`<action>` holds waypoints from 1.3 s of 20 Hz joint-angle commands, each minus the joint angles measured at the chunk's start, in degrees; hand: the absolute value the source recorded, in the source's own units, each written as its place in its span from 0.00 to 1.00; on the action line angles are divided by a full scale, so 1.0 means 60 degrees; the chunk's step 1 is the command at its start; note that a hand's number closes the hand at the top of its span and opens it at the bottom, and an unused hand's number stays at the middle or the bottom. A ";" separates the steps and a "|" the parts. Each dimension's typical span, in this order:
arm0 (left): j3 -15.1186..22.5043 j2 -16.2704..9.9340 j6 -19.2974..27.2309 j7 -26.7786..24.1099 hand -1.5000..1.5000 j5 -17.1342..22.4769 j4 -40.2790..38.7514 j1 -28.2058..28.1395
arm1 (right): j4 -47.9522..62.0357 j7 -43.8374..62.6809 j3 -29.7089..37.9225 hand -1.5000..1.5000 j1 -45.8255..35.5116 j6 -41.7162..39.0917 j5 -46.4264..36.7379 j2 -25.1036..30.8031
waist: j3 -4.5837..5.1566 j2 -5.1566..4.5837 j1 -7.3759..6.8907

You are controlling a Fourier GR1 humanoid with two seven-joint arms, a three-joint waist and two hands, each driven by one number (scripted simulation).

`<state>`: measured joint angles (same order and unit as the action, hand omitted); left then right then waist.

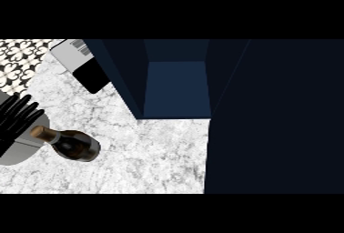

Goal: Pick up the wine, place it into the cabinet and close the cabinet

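Fingers of left hand run straight and spread at view's left edge, holding nothing, tips just above wine bottle. Bottle stands on marble counter w/ cork-coloured top toward the hand, dark body just right of the grey forearm. Dark blue cabinet sits open further right and up, its door swung out across view's right side. Grey-and-black appliance rests near cabinet's left wall, by patterned tiles. Right hand doesn't show.
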<state>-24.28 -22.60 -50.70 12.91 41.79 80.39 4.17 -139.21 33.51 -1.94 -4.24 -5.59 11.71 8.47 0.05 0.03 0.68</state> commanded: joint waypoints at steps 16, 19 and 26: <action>0.0087 0.0493 -0.1120 -0.3899 0.00 -0.4519 -0.3852 0.1388 | -0.1558 0.0617 0.0212 0.00 0.0463 -0.0037 0.0825 -0.0140 | 0.0006 -0.0015 0.0077; 0.0155 0.0551 -0.1233 -0.4157 0.00 -0.4422 -0.3520 0.0876 | -0.1666 0.0891 0.0328 0.00 0.0371 0.0072 0.0861 -0.0138 | -0.0001 0.0007 -0.0014; 0.0262 0.0321 -0.1097 -0.5132 0.00 -0.5071 -0.4614 0.1445 | -0.1961 0.0771 -0.0338 0.00 0.0546 0.0028 0.0526 -0.0395 | 0.0007 0.0009 0.0075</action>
<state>-22.89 -19.86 -53.75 -12.91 12.36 55.63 11.30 -139.45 34.09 -2.39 -4.52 -6.44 11.43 7.04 0.08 0.01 0.87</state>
